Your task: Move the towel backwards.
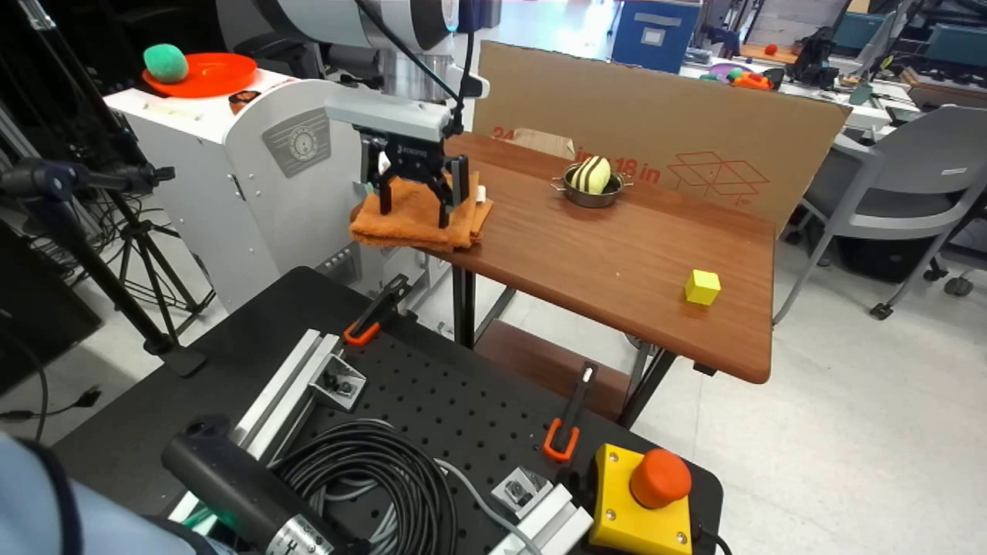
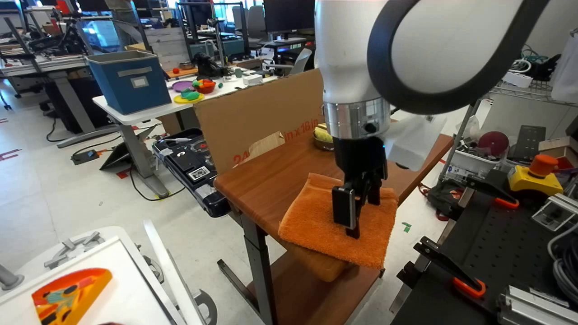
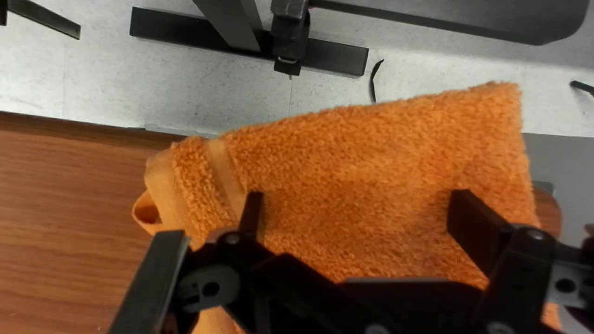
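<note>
The towel (image 1: 412, 231) is an orange folded cloth on the end of the brown table near the white machine. Part of it hangs past the table edge, as the exterior view (image 2: 311, 216) shows. In the wrist view the towel (image 3: 362, 157) fills the middle, with a folded band at its left. My gripper (image 1: 414, 219) points down over the towel, also in an exterior view (image 2: 363, 220). In the wrist view its fingers (image 3: 357, 195) are wide apart with flat cloth below and between them. The fingertips are at or just above the cloth; I cannot tell if they touch.
The brown table (image 1: 570, 254) bears a yellow cube (image 1: 702, 287) and a small metal pot (image 1: 591, 200) with a striped ball (image 1: 592, 175). A cardboard wall (image 1: 655, 116) runs along one side. A black bench (image 1: 463, 416) with clamps and a white machine (image 1: 247, 177) stand close by.
</note>
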Tool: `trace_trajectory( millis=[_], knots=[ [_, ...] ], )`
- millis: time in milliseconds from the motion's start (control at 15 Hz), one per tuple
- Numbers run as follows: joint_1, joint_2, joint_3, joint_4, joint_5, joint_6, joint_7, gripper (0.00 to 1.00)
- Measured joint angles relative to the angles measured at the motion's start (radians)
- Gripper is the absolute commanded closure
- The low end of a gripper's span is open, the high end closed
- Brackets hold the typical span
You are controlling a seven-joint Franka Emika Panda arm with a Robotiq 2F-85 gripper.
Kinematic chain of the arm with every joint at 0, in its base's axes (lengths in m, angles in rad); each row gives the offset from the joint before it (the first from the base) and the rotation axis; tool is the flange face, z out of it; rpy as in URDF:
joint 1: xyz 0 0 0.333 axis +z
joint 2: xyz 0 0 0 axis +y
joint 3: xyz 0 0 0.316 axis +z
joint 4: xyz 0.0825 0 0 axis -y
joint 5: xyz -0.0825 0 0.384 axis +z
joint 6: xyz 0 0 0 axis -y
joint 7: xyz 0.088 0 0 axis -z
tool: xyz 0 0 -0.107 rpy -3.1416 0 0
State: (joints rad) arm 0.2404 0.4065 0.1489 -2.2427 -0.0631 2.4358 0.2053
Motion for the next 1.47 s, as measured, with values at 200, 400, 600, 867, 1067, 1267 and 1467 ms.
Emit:
trace_trajectory(
  millis=[200, 400, 600, 867, 1067, 1267, 1467],
  knots=[
    [0.011, 0.091, -0.012, 0.072, -0.015, -0.004, 0.0, 0.0],
    [0.026, 0.172, -0.028, 0.186, -0.016, -0.02, 0.004, 0.0],
    [0.045, 0.251, -0.052, 0.345, -0.016, -0.051, 0.028, 0.0],
    [0.077, 0.357, -0.1, 0.543, -0.03, -0.09, 0.069, 0.0],
    [0.093, 0.411, -0.11, 0.649, -0.031, -0.106, 0.083, 0.0],
    [0.107, 0.417, -0.107, 0.699, -0.029, -0.138, 0.097, 0.0],
    [0.127, 0.382, -0.102, 0.7, -0.029, -0.141, 0.125, 0.0]
  ],
)
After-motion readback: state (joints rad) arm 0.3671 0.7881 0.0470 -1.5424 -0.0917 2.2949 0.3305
